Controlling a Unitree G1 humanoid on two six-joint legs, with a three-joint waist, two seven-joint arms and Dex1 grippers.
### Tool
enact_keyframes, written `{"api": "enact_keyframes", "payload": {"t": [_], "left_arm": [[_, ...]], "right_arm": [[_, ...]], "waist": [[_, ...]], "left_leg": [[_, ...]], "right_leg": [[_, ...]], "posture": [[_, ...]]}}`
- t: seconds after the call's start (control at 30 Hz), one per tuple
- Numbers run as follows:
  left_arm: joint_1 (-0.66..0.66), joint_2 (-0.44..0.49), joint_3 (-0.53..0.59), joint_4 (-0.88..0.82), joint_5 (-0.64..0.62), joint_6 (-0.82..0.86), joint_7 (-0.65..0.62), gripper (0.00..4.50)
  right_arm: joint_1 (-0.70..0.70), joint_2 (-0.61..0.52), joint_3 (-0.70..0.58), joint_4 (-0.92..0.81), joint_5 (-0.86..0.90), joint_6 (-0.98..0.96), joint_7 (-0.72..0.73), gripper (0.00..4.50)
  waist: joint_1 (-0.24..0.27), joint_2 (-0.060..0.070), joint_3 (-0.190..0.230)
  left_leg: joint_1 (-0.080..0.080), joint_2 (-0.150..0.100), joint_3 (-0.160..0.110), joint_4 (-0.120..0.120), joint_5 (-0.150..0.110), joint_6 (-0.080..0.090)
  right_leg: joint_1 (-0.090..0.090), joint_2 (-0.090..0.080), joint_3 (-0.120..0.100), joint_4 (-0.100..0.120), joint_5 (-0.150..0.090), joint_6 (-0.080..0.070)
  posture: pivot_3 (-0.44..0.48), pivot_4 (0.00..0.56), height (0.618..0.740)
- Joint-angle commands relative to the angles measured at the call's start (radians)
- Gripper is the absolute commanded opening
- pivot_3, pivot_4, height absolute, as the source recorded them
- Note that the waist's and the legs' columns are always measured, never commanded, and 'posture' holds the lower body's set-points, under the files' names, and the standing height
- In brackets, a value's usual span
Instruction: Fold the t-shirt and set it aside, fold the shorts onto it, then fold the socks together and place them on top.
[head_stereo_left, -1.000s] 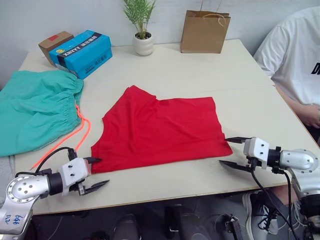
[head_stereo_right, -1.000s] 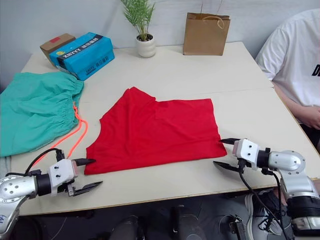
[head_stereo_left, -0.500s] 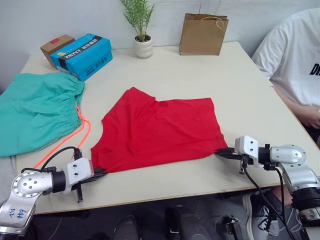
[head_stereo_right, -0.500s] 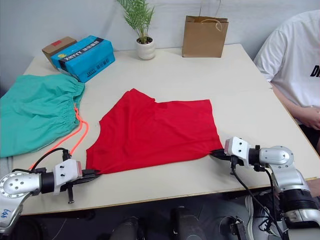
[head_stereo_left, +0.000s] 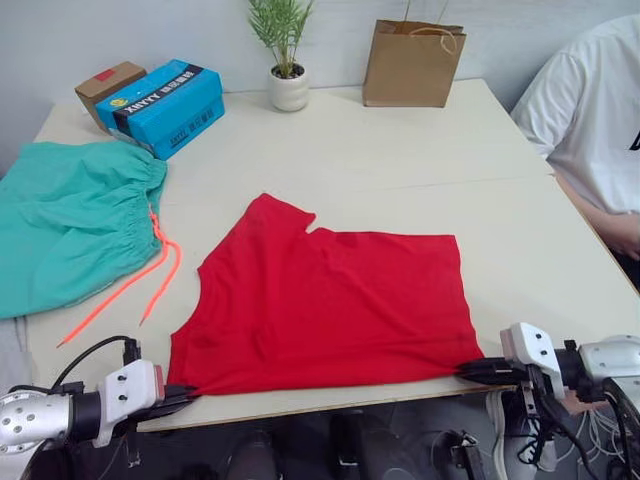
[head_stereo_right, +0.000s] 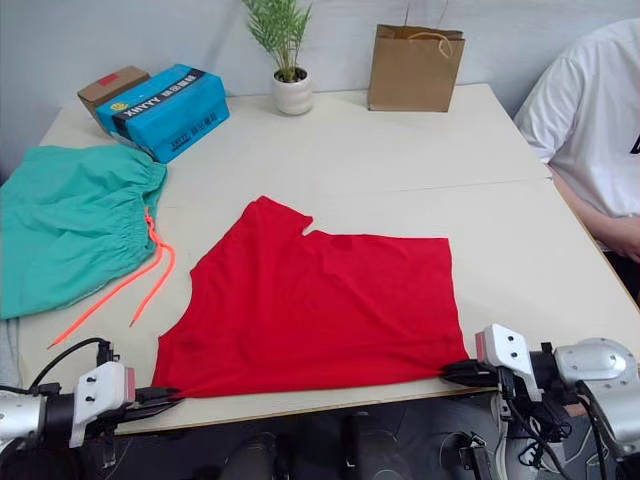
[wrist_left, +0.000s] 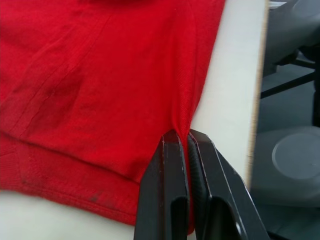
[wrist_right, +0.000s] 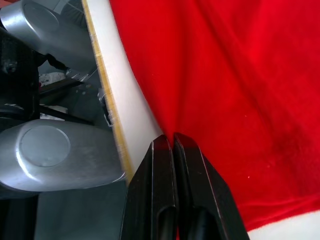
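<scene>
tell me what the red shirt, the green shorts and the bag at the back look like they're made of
T-shirt: soft matte knit, likely cotton jersey; it lies limp and shows a stitched hem in the left wrist view.
Shorts: thin matte woven or knit cloth, hard to tell which; the waistband gathers into fine puckers, with a neon cord.
Bag: brown kraft paper, stiff and creased, standing on its own with thin handles.

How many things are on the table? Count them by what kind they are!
Clothes: at least 3, the t-shirt, the shorts and a grey cloth at the left edge
Boxes: 2, the blue box and the brown box
Paper bags: 1
Potted plants: 1
Total: at least 7
</scene>
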Motion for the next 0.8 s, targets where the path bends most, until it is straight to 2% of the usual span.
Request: {"api": "enact_keyframes", "payload": {"t": [0.03,0.1,0.2,0.4,0.5,0.57,0.6,0.63,0.7,0.8], "left_arm": [[0.016,-0.018,0.035,-0.034,-0.030,0.015,0.001,0.02],[0.014,-0.025,0.039,-0.035,-0.046,0.030,-0.004,0.02],[0.021,-0.004,0.083,-0.058,-0.102,0.099,-0.033,0.71],[0.085,0.067,0.208,-0.075,-0.167,0.177,-0.169,2.43],[0.047,0.125,0.291,-0.059,-0.243,0.296,-0.202,3.36],[-0.028,0.150,0.307,-0.035,-0.309,0.380,-0.185,3.98],[-0.113,0.166,0.291,-0.010,-0.351,0.444,-0.141,4.28],[-0.175,0.176,0.278,0.006,-0.378,0.491,-0.110,4.44],[-0.319,0.210,0.226,0.044,-0.425,0.627,-0.031,4.44],[-0.662,0.202,0.035,0.184,-0.386,0.666,0.041,4.44]], "right_arm": [[0.025,0.000,-0.044,-0.035,0.031,0.049,-0.019,0.00],[0.026,0.009,-0.050,-0.042,0.042,0.058,-0.025,0.00],[0.034,-0.001,-0.056,-0.063,0.072,0.117,-0.015,0.62],[0.079,-0.118,-0.155,-0.160,0.196,0.364,0.037,2.48],[0.047,-0.176,-0.213,-0.172,0.265,0.473,0.067,3.55],[-0.015,-0.193,-0.221,-0.139,0.283,0.512,0.067,4.20],[-0.086,-0.188,-0.202,-0.091,0.268,0.509,0.057,4.50],[-0.136,-0.182,-0.187,-0.057,0.256,0.506,0.050,4.50],[-0.253,-0.155,-0.148,0.026,0.219,0.484,0.032,4.50],[-0.516,-0.072,-0.030,0.266,0.070,0.383,-0.030,4.50]], "waist": [[0.000,0.000,0.000],[0.000,0.000,0.000],[0.000,-0.001,0.001],[-0.002,-0.001,0.001],[-0.001,-0.002,0.002],[0.000,-0.002,0.002],[0.000,-0.002,0.002],[0.000,-0.002,0.003],[0.001,-0.002,0.005],[-0.001,-0.002,0.007]], "left_leg": [[0.000,0.000,0.000,0.000,0.000,0.000],[0.000,0.000,-0.001,0.000,0.001,0.001],[0.000,-0.001,-0.001,0.000,0.003,0.001],[-0.001,-0.001,-0.002,0.000,0.003,0.000],[-0.001,-0.001,-0.002,0.000,0.003,0.000],[-0.001,-0.001,-0.003,0.000,0.004,0.000],[0.000,-0.002,-0.004,0.000,0.004,0.000],[0.000,-0.002,-0.004,0.001,0.005,0.001],[-0.001,-0.003,-0.004,0.001,0.007,0.001],[0.001,-0.003,-0.004,0.001,0.009,0.001]], "right_leg": [[0.000,0.000,0.000,0.000,0.000,0.000],[0.000,0.000,0.000,0.000,0.000,0.000],[0.000,0.000,0.001,0.000,0.000,0.000],[0.000,0.000,0.001,0.001,0.000,-0.001],[0.000,0.000,0.000,0.001,0.000,-0.001],[0.000,0.001,0.000,0.000,0.000,-0.001],[0.000,0.001,0.000,0.000,0.000,-0.002],[0.000,0.001,0.000,0.000,0.000,-0.002],[0.000,0.000,0.001,0.000,0.002,-0.003],[0.002,0.000,0.001,0.000,0.004,-0.002]], "posture": [[0.000,0.150,0.740],[0.000,0.150,0.740],[0.000,0.150,0.740],[0.000,0.150,0.740],[0.000,0.150,0.740],[0.000,0.150,0.740],[0.000,0.150,0.740],[0.000,0.150,0.740],[0.000,0.150,0.740],[0.000,0.150,0.740]]}}
